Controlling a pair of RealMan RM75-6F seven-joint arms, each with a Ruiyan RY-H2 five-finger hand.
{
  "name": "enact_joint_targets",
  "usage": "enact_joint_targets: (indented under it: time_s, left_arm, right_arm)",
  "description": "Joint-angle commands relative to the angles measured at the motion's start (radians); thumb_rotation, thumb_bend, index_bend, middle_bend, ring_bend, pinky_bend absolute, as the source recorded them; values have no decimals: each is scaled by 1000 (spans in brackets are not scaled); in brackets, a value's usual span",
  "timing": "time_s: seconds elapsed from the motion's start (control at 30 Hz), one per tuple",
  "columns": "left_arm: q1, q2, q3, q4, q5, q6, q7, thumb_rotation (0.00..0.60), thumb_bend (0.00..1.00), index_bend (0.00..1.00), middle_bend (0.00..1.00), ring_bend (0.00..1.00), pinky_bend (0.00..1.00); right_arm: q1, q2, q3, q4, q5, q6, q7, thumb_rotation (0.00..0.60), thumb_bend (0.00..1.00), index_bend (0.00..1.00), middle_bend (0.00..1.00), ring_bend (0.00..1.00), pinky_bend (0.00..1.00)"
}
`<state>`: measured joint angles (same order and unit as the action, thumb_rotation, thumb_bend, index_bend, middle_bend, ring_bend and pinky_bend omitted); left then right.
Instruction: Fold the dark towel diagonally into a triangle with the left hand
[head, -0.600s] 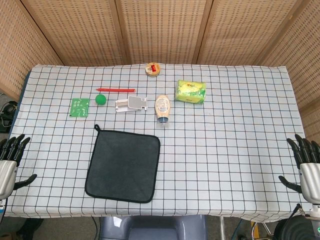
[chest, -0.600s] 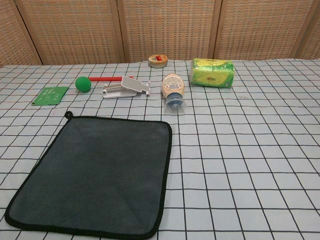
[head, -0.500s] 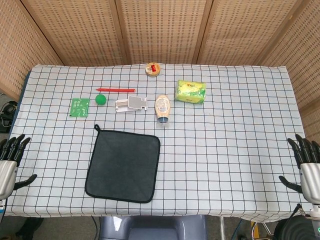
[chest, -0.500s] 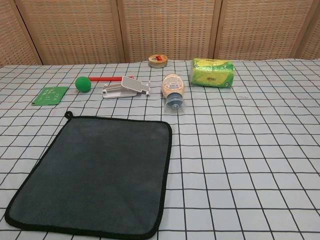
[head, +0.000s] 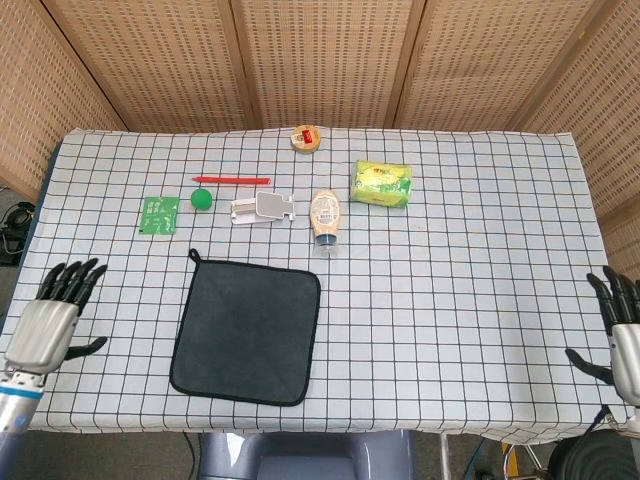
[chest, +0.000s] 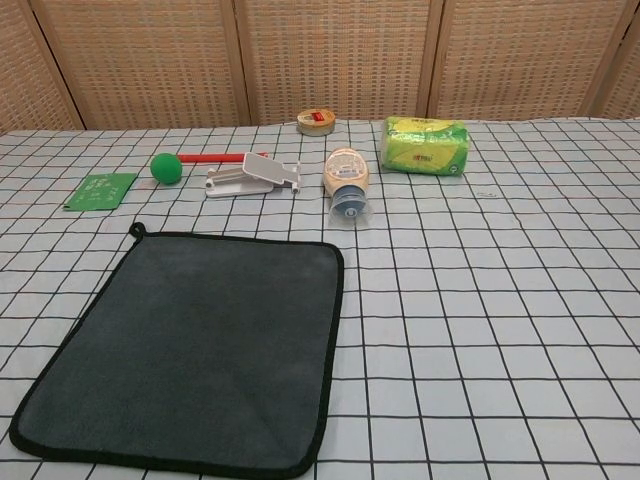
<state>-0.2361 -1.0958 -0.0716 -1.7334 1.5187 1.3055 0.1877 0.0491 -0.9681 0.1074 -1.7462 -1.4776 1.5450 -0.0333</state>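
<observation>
1. Since the earlier head view, the left hand (head: 45, 325) has come inward from the left edge of the frame and now sits over the lower left part of the checked tablecloth (head: 470, 300), while the right hand (head: 622, 335) has slid a little further toward the lower right corner; the towel and the small items lie as they did.
2. Head view: the left hand's fingers are spread apart, pointing toward the top of the frame, thumb out to the right, holding nothing. It is well apart from the dark towel (head: 247, 330).
3. Head view: the right hand is cut by the right edge; its visible fingers stand apart and hold nothing.
4. Head view: the dark towel lies flat and unfolded in the lower centre-left. It is nearly square, its slightly longer side running top to bottom with a lean toward the lower left. Its small hanging loop (head: 193, 254) sits at the upper left corner, pointing to the upper left.
5. Head view: above the towel lie a green card (head: 159, 214), a green ball (head: 201, 199), a red stick (head: 231, 181), a white clip (head: 262, 208), a squeeze bottle (head: 325, 217), a yellow-green packet (head: 381, 183) and a round tin (head: 306, 138).
6. Chest view: neither hand shows. The dark towel (chest: 195, 345) fills the lower left, flat, with its loop (chest: 135, 229) at the far left corner. The bottle (chest: 346, 180) lies on its side, cap toward the bottom of the frame.
</observation>
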Motion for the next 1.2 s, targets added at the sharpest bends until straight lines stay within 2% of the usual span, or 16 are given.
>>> enact_joint_targets:
  time_s: [0.03,0.1,0.2,0.4,0.5,0.73,0.87,1.2]
  left_arm:
    - [-172,-59,-67,66,42,-165,1,600,111,17,0,0,0]
    - [-259,-103,-92,114,59,-244,-1,600,223,78,0,0,0]
    - [-363,-179,-113,192,70,-335,-13,600,337,166,0,0,0]
    - [-500,-328,-128,334,57,-448,4,600,441,247,0,0,0]
    - [-556,-402,-128,411,56,-479,8,600,462,268,0,0,0]
    - [-643,-502,-120,535,70,-514,16,600,468,290,0,0,0]
    - [-724,-589,-117,625,75,-565,43,600,467,298,0,0,0]
    - [-796,-719,-103,768,57,-585,56,600,468,344,0,0,0]
  right_arm:
    - [2,-1,5,4,15,-5,-5,600,0,20,0,0,0]
    - [3,-3,9,8,28,-10,-9,600,0,21,0,0,0]
    - [6,-6,15,14,48,-19,-15,600,0,23,0,0,0]
    - [14,-13,22,29,82,-47,-17,600,0,27,0,0,0]
    - [20,-18,26,38,99,-60,-22,600,0,29,0,0,0]
    - [27,-24,31,53,127,-82,-23,600,0,32,0,0,0]
    - [33,-25,38,61,144,-96,-16,600,0,36,0,0,0]
    - [36,-22,43,76,159,-111,10,600,0,37,0,0,0]
